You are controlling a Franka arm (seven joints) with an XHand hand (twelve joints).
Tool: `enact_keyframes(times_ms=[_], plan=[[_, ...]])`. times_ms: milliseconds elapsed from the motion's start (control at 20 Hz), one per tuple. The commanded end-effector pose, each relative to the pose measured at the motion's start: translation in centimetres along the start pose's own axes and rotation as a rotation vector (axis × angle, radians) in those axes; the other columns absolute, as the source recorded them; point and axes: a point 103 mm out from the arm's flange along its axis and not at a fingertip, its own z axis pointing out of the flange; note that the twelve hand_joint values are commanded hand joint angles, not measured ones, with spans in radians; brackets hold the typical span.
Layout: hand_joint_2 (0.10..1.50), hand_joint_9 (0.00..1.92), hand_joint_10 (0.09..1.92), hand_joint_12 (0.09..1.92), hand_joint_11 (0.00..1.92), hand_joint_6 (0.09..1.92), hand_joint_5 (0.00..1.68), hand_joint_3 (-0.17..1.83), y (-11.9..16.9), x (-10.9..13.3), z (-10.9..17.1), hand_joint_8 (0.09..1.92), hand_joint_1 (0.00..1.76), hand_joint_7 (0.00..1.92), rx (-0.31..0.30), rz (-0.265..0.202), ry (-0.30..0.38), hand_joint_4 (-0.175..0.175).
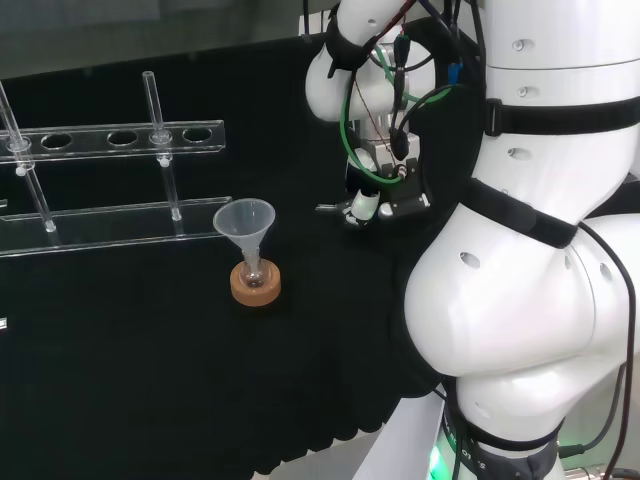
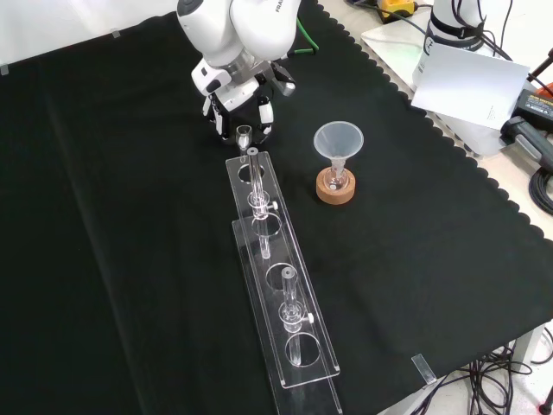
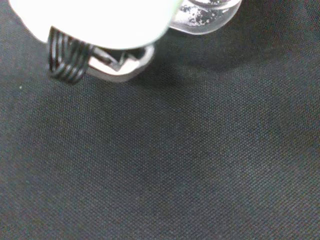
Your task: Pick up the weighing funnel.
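The weighing funnel [image 2: 244, 134], a small clear piece, lies on the black cloth just off the far end of the clear rack in the front view. The black and white hand [image 2: 238, 105] hangs low over it, its fingers [image 2: 265, 117] pointing down at the cloth on either side of the piece with a gap between them. In the head view the hand [image 1: 365, 205] sits left of the white arm links, and a thin clear stem [image 1: 326, 208] pokes out to its left. The wrist view has a clear speckled piece [image 3: 205, 15] beside a ribbed black finger [image 3: 67, 62], close above the cloth.
The big funnel [image 2: 338, 140] stands in a small flask on a cork ring [image 2: 335, 190], right of the hand in the front view. A long clear rack [image 2: 276, 285] with upright glass tubes runs from near the hand toward the front edge. Cables and a paper sheet lie off the cloth's right.
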Motion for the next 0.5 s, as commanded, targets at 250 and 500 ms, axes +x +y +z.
enact_keyframes(times_ms=[250, 500], plan=[[0.54, 1.42, 0.12, 1.1, 0.8, 0.45, 1.26, 0.65, 0.0, 0.05, -0.17, 0.23, 1.12, 1.41, -0.034, 0.016, 0.03, 0.007], [0.71, 1.48, 0.09, 1.05, 0.86, 0.22, 1.46, 0.44, 0.11, 0.09, -0.25, 0.17, 1.16, 1.48, -0.051, 0.019, 0.039, 0.096]])
